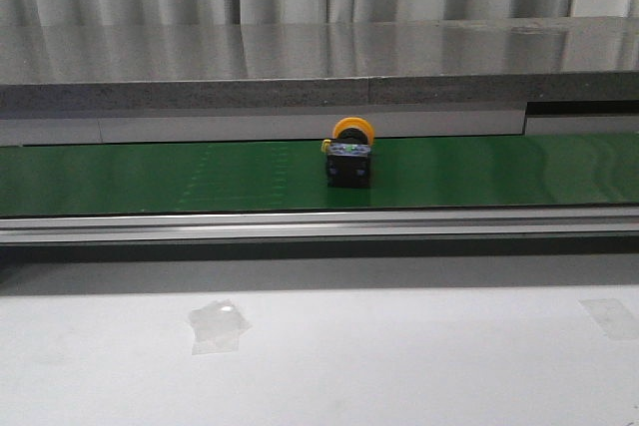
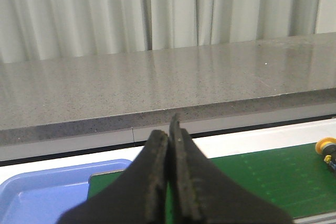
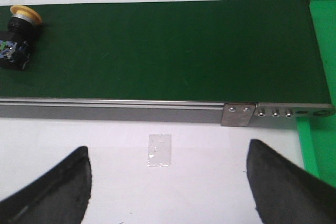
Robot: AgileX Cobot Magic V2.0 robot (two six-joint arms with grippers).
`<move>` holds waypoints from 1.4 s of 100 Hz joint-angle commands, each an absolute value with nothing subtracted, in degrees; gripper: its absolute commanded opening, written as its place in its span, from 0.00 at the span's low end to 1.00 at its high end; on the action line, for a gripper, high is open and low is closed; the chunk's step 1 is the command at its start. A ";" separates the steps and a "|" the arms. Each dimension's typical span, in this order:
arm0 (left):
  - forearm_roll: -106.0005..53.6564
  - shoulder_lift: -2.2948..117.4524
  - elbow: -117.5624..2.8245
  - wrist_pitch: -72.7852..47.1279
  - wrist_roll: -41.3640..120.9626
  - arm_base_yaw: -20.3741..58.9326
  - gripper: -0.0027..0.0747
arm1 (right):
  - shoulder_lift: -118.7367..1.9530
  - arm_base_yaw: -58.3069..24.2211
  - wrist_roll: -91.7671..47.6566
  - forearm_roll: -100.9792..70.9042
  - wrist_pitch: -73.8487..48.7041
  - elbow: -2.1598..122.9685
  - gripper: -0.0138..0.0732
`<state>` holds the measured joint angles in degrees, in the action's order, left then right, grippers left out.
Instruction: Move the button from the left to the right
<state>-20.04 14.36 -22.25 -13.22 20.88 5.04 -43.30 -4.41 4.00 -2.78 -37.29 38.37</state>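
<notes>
Left gripper (image 2: 170, 182): jaws pressed together, empty, above the belt's left end beside a blue tray (image 2: 47, 192). Right gripper (image 3: 168, 182): jaws spread wide, empty, over the white desk (image 1: 399, 366) in front of the green conveyor belt (image 3: 173, 51). The button (image 1: 350, 155): lying on its side mid-belt, untouched, travelling step likely in hand. Your next move probably calls for the right jaws to meet it near the belt's right end. Taped patch (image 3: 159, 150) on the desk; nothing blocks the path.
</notes>
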 commanded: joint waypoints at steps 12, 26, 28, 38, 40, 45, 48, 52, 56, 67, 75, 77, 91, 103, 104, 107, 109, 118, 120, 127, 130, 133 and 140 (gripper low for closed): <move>-20.82 14.80 -23.85 -9.50 20.80 5.30 0.01 | -45.56 -4.40 3.85 -3.19 -34.44 42.62 0.86; -20.82 14.80 -23.85 -9.50 20.80 5.30 0.01 | -51.37 -4.40 3.81 -3.19 -37.34 47.70 0.86; -20.82 14.80 -23.85 -9.50 20.80 5.30 0.01 | -52.37 -4.40 3.81 -3.19 -37.74 48.61 0.86; -20.82 14.80 -23.85 -9.50 20.80 5.30 0.01 | -57.22 -4.40 3.02 -3.30 -38.99 52.78 0.86; -20.82 14.80 -23.85 -9.50 20.80 5.30 0.01 | -58.22 -4.40 2.84 -3.38 -39.17 53.61 0.86; -20.82 14.80 -23.85 -9.50 20.80 5.30 0.01 | -60.59 -4.46 2.00 -3.77 -39.46 55.54 0.86; -20.82 14.80 -23.85 -9.50 20.80 5.30 0.01 | -61.98 -4.46 1.61 -3.99 -39.59 56.60 0.86; -20.82 14.80 -23.85 -9.50 20.80 5.30 0.01 | -64.02 -4.46 1.34 -4.14 -39.58 58.10 0.86; -20.82 14.80 -23.85 -9.50 20.80 5.30 0.01 | -66.03 -4.46 1.21 -4.20 -39.51 59.54 0.86; -20.82 14.80 -23.85 -9.50 20.80 5.30 0.01 | -70.84 -4.52 0.94 -4.32 -39.51 62.96 0.86; -20.82 14.80 -23.85 -9.50 20.80 5.30 0.01 | -73.90 -5.16 0.76 -4.43 -39.56 65.06 0.86; -20.82 14.80 -23.85 -9.50 20.80 5.30 0.01 | -74.95 -5.55 0.76 -4.43 -39.56 65.76 0.86; -20.82 14.80 -23.85 -9.50 20.80 5.30 0.01 | -79.72 -8.40 0.00 -4.43 -39.35 68.63 0.86; -20.82 14.80 -23.85 -9.50 20.80 5.30 0.01 | -83.48 -10.71 0.00 -4.43 -39.09 70.52 0.86; -20.82 14.80 -23.85 -9.50 20.80 5.30 0.01 | -83.48 -10.83 0.00 -4.43 -39.09 70.52 0.86; -20.82 14.80 -23.85 -9.50 20.80 5.30 0.01 | -84.53 -11.36 0.00 -4.43 -39.09 71.03 0.86; -20.82 14.80 -23.85 -9.50 20.80 5.30 0.01 | -85.12 -11.67 0.00 -4.43 -39.09 71.32 0.86; -20.82 14.80 -23.85 -9.50 20.80 5.30 0.01 | -87.29 -12.59 0.00 -4.43 -39.03 72.26 0.86; -20.82 14.80 -23.85 -9.50 20.80 5.30 0.01 | -88.00 -12.81 0.00 -4.43 -39.03 72.55 0.86; -20.82 14.80 -23.85 -9.50 20.80 5.30 0.01 | -89.41 -13.20 0.00 -4.43 -38.41 72.69 0.86; -20.82 14.80 -23.85 -9.50 20.80 5.30 0.01 | -89.88 -13.39 0.00 -4.43 -38.16 72.69 0.86; -20.82 14.80 -23.85 -9.50 20.80 5.30 0.01 | -90.40 -13.55 0.00 -4.43 -37.94 72.69 0.86; -20.82 14.80 -23.85 -9.50 20.80 5.30 0.01 | -91.32 -13.55 0.00 -4.43 -37.56 72.69 0.86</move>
